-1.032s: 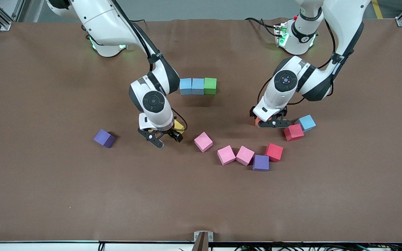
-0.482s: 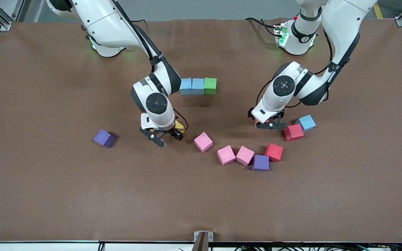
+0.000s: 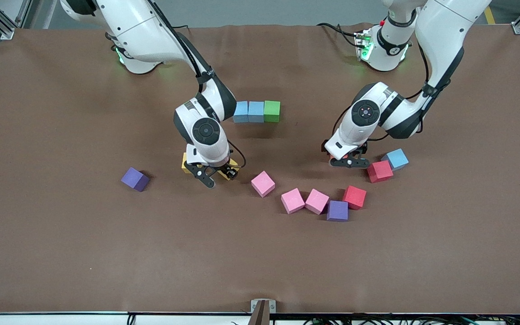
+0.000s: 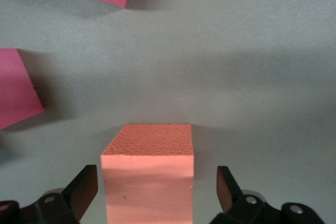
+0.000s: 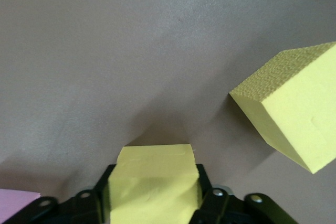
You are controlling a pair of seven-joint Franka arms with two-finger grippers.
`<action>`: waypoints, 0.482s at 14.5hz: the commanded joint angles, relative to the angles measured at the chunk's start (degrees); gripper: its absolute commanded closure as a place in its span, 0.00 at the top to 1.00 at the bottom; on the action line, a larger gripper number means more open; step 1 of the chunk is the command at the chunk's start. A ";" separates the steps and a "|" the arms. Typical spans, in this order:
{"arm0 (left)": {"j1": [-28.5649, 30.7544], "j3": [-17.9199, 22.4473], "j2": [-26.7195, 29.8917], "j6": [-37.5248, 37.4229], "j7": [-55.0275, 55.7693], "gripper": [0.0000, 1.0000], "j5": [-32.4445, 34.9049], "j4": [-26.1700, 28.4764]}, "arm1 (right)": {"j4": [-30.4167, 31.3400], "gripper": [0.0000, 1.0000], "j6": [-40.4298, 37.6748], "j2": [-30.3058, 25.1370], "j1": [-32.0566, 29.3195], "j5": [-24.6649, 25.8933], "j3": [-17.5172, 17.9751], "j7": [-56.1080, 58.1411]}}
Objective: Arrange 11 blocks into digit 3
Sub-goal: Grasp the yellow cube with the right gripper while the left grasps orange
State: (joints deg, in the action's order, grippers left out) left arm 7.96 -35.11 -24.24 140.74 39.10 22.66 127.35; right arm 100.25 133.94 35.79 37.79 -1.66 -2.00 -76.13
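Note:
My right gripper is down at the table and closing on a yellow block. A second yellow block lies close beside it. My left gripper stands open around an orange block, with a gap at each fingertip. Two light blue blocks and a green one form a touching row nearer the bases. Pink blocks and a purple block lie nearer the front camera. Another purple block sits alone toward the right arm's end.
Two red cubes lie among the loose blocks. A light blue cube touches the red one beside my left gripper. The brown mat stretches wide toward the front camera.
The right gripper's fingers are closing on the yellow block, and its hand has shifted slightly toward the bases. The left hand has settled a little lower around the orange block.

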 commanded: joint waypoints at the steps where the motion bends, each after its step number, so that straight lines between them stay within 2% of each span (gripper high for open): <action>1: 1.09 -0.40 -0.19 1.82 0.01 0.97 1.24 1.32 | 1.26 0.03 0.71 -0.98 -0.08 0.34 1.11 2.72; 2: 1.61 -0.40 -0.28 1.82 0.01 0.93 1.42 1.32 | 1.35 0.02 0.18 -1.42 -0.08 0.34 1.55 7.62; 4: 1.71 -0.40 -0.28 1.82 0.01 0.73 2.12 1.32 | 4.93 0.02 0.61 -4.57 0.01 0.34 2.08 18.43; 7: 1.79 -0.40 0.07 1.30 0.44 0.45 2.12 1.15 | 9.25 0.01 0.79 -8.18 0.01 0.34 3.93 28.03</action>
State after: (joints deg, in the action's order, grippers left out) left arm 8.99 -35.11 -24.66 141.67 39.10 23.49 128.08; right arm 103.60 134.03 32.92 37.98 -1.62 0.72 -53.94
